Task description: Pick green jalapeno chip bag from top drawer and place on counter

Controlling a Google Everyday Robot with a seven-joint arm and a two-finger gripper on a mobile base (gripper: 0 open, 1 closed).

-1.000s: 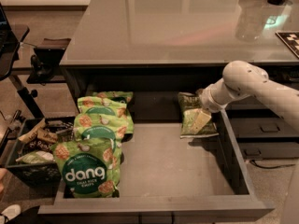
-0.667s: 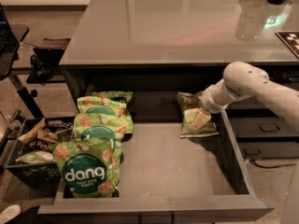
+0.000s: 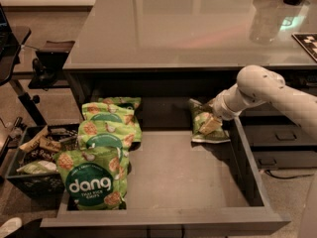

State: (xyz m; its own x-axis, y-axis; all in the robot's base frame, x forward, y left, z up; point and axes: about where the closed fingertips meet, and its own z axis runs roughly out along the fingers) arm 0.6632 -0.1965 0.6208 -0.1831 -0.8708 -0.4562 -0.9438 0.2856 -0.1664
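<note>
**A:** Moved at all since a second ago?

**B:** Hardly. Same reach of the arm, same spot for the gripper, same lean of the bag.

**A:** Biggest first, then?

**B:** Above and behind the gripper, the counter: broad, flat, glossy grey, thin-edged, mirroring lights. Below and left of the gripper, the top drawer, pulled open: wide, shallow, with a matte dark grey floor and low sides. Off to the gripper's right, the arm again: smooth, rounded, off-white shell.

**A:** And inside?

**B:** Well left of the gripper, the dang bags: bright green, crinkly, white lettering, overlapping in a row from back to front.

**A:** And the one wanted?

**B:** Right at the gripper and just below it, the green jalapeno chip bag, close by the drawer's right wall near the back. Dull dark green, crinkled, pale label patch, silvery crimped edges. Long axis near upright in view, slightly slanted: top end up toward the back, bottom crimp down on the drawer floor toward the front.

**A:** Clamped or loose?

**B:** Cannot tell. Fingers against the bag's middle.
</note>
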